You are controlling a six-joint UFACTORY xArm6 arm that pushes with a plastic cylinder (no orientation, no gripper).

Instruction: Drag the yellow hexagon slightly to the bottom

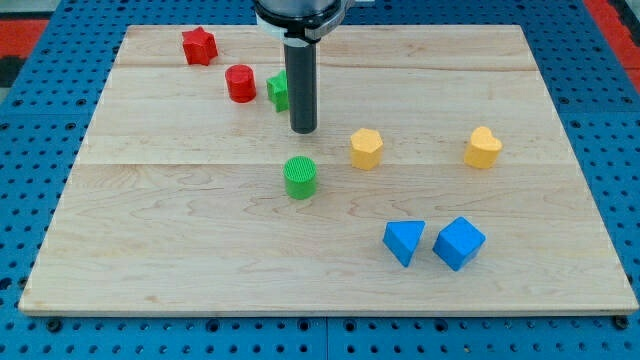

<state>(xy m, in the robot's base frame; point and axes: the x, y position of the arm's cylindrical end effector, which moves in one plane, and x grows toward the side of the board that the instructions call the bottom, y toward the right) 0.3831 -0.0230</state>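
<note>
To the right of your tool's tip and a little toward the view's bottom sits the yellow hexagon, near but not touching. The tool is a bare rod, so it has nothing to spread or press together; it can only shove. To drag the hexagon down, you will want the tip on its far side, toward the view's top. I would carry it right, over the bare tabletop above the block, then come straight down onto the table just beyond the middle of its far side. Hit off-centre and the block will likely twist or slide sideways. A short stroke is enough, since the task asks for only a slight move.

Just left of the rod, and partly hidden by it, is a green block whose shape I cannot make out; beyond it are a red cylinder and a red star. Below the tip stands a green cylinder, clear of the route. Far right is a yellow heart, well apart from the hexagon. Two blue blocks lie below the hexagon's line of travel, but a slight drag should stop well short of them.
</note>
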